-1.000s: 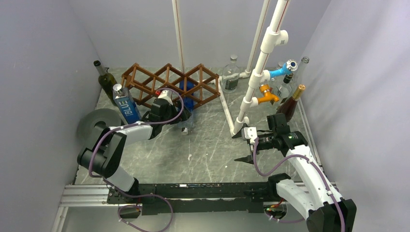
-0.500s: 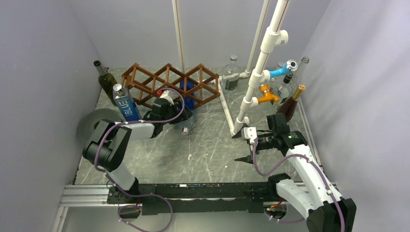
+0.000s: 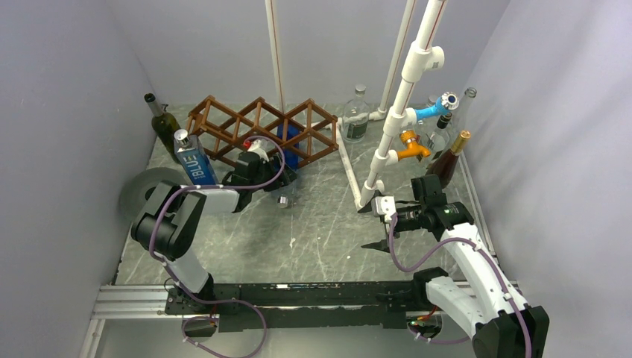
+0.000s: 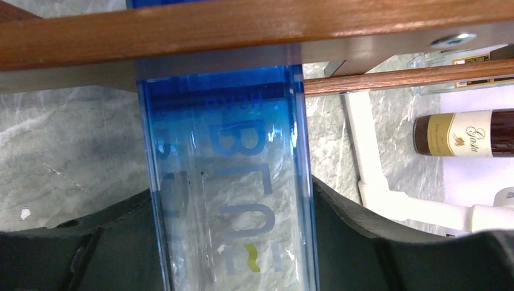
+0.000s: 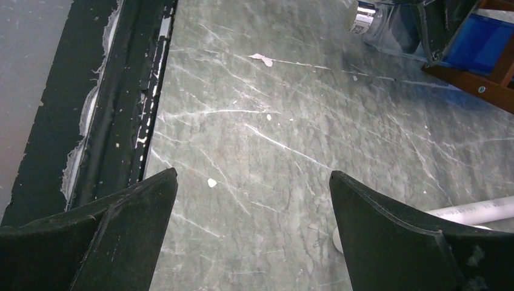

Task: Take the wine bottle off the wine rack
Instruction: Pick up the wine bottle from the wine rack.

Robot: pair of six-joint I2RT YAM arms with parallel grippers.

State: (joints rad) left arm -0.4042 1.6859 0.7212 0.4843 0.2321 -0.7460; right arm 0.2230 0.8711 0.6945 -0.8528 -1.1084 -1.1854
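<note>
The brown wooden wine rack (image 3: 223,123) stands at the back left of the table. A clear blue square bottle (image 3: 288,140) lies in one of its right-hand cells, with its capped neck (image 3: 284,199) pointing toward the front. My left gripper (image 3: 273,177) is closing on this bottle just in front of the rack. In the left wrist view the bottle (image 4: 230,151) fills the gap between my fingers (image 4: 91,242), under a rack bar (image 4: 242,27). My right gripper (image 3: 374,227) is open and empty over bare table, as the right wrist view (image 5: 253,176) shows.
A second blue bottle (image 3: 194,160) and a green wine bottle (image 3: 162,123) stand left of the rack, by a grey roll (image 3: 145,190). A white pipe frame (image 3: 395,127) rises at centre right. A clear bottle (image 3: 356,119) and several bottles (image 3: 447,160) stand behind it.
My left arm's elbow has swung forward and to the right while the gripper stays on the blue bottle at the rack. The right arm has not moved.
</note>
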